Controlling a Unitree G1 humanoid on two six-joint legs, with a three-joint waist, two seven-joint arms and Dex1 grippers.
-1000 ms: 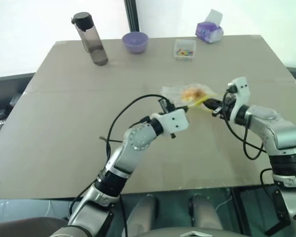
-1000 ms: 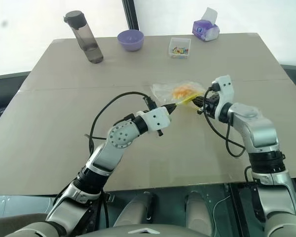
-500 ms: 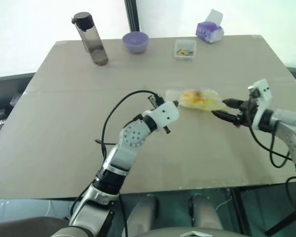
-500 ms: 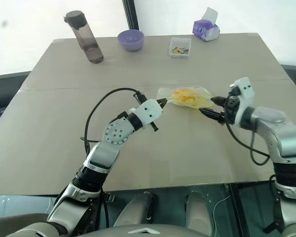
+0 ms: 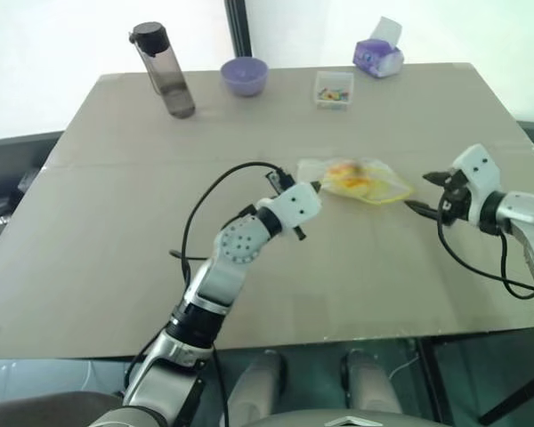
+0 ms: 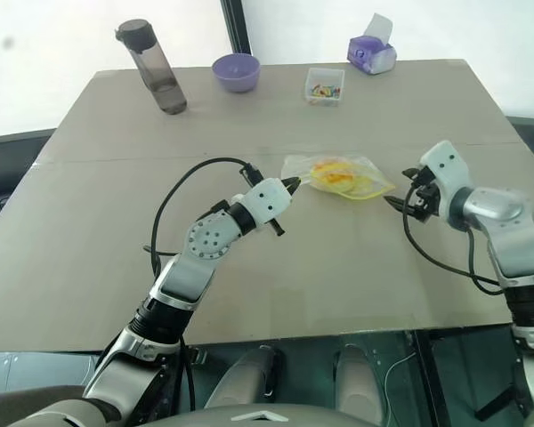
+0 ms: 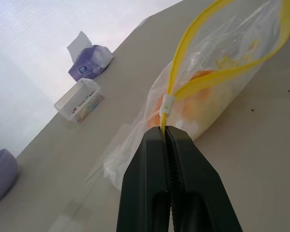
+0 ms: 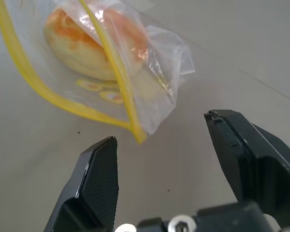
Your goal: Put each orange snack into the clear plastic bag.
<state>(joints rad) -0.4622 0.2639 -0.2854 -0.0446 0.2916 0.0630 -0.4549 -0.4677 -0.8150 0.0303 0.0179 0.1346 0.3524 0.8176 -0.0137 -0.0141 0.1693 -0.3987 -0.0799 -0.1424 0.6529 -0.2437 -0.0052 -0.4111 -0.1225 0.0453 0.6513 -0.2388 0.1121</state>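
The bag (image 5: 356,179) lies mid-table with its long axis running across between the two grippers, and the one snack (image 8: 87,41) I can count sits inside it. The left gripper (image 7: 164,133) is clenched on the bag's yellow zip strip at its near-left corner, while the right gripper (image 8: 169,150) stands released just off the opposite corner, touching nothing. One bag, one snack; the mouth looks partly unsealed, though the plastic's glare makes that uncertain.
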